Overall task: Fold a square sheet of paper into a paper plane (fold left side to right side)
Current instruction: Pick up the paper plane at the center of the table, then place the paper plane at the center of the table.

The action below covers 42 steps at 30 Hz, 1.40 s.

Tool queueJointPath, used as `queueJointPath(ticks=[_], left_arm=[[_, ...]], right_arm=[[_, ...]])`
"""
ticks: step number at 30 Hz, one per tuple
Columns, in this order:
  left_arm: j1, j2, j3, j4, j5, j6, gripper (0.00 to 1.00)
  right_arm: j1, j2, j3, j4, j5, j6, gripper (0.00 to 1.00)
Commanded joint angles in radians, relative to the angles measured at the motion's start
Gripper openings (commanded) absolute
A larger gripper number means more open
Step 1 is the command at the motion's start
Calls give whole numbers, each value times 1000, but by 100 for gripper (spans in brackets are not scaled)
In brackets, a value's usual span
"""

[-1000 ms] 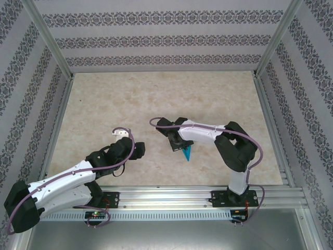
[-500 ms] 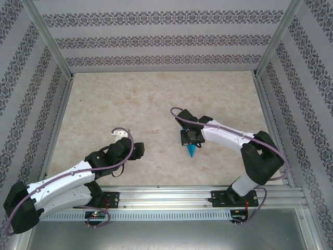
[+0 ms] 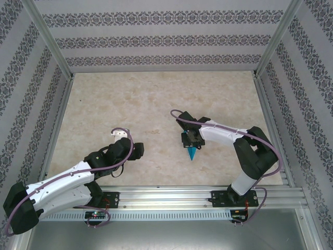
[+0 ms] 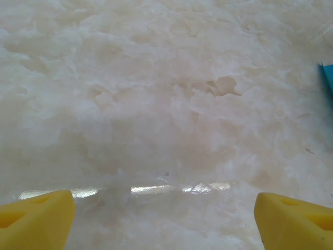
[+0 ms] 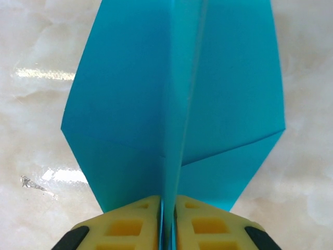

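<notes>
The paper plane (image 5: pixel 119 104) is a teal-blue dart with spread wings and an upright centre keel. My right gripper (image 5: pixel 167 219) is slightly open around that keel, one yellow pad on each side. From above, the paper plane (image 3: pixel 192 152) points toward the near edge just below the right gripper (image 3: pixel 191 144), right of the table's centre. My left gripper (image 4: pixel 166 224) is open over bare table, its yellow fingertips (image 4: pixel 36 219) far apart. It sits at the near left (image 3: pixel 123 136), well apart from the plane. A teal corner of the paper plane (image 4: pixel 328 75) shows at the left wrist view's right edge.
The marble-patterned table (image 3: pixel 156 99) is walled by patterned panels on three sides. A metal rail (image 3: pixel 171 195) with both arm bases runs along the near edge.
My right arm has swung its gripper slightly right with the plane, and the elbow has shifted right. The left arm has stayed put.
</notes>
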Motion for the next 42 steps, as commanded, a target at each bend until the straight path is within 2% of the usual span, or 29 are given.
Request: queueJointPath(ticks=[1, 11, 16, 23, 29, 35, 42], left_arm=[[11, -14, 16, -21, -17, -19, 90], [11, -28, 41, -39, -11, -11, 92], [11, -41, 64, -68, -19, 3, 97], [11, -72, 91, -102, -19, 3, 100], [11, -111, 95, -127, -16, 11, 100], [11, -132, 94, -149, -15, 29, 100], [11, -142, 97, -168, -12, 35, 100]], right_arm=[[-4, 20, -9, 10, -6, 1, 16], [4, 86, -6, 29, -51, 11, 16], [-2, 86, 39, 0, -43, -2, 9], [-51, 148, 234, -63, -20, -52, 6], [-100, 307, 451, -122, -24, -79, 6], [-123, 457, 663, -222, 25, -79, 6], [-128, 559, 787, -281, 33, -86, 9]])
